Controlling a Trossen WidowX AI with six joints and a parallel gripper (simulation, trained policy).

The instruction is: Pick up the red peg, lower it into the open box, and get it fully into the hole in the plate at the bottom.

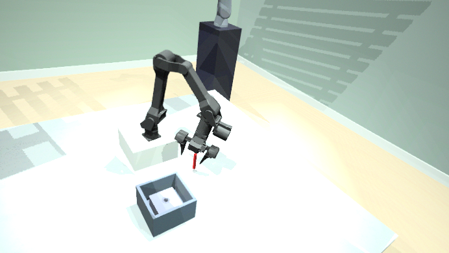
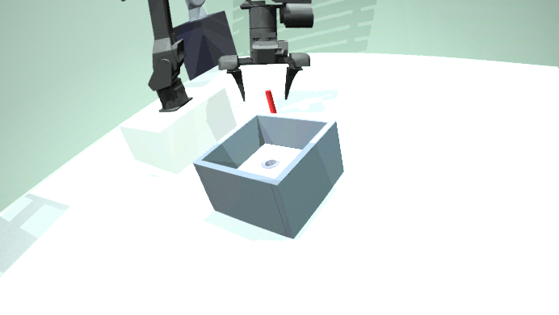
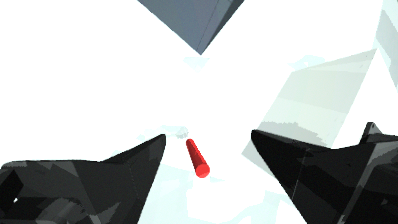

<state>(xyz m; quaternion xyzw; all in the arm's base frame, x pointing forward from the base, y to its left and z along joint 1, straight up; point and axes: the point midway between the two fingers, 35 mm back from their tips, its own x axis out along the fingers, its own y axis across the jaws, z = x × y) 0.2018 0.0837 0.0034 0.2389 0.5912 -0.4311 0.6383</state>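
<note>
The red peg point(image 1: 194, 161) point(image 2: 271, 102) point(image 3: 197, 157) stands upright on the table, outside the box. My gripper point(image 1: 191, 159) point(image 2: 265, 100) point(image 3: 208, 135) is wide open and empty, pointing down, with one finger to each side of the peg in all views. Neither finger touches it. In the wrist view the peg is nearer the left finger. The grey open box point(image 1: 175, 220) point(image 2: 246, 198) point(image 3: 195, 20) stands in front of the peg. Its pale bottom plate point(image 1: 175, 194) point(image 2: 283, 153) has an empty round hole point(image 1: 166, 200) point(image 2: 270, 163). The peg's foot is hidden behind the box in the exterior view.
The arm's white base block point(image 1: 149, 159) point(image 2: 170, 149) stands left of the peg and also shows at the right in the wrist view point(image 3: 320, 90). A dark pedestal point(image 1: 217, 58) point(image 2: 208, 44) stands behind. The box walls rise around the plate.
</note>
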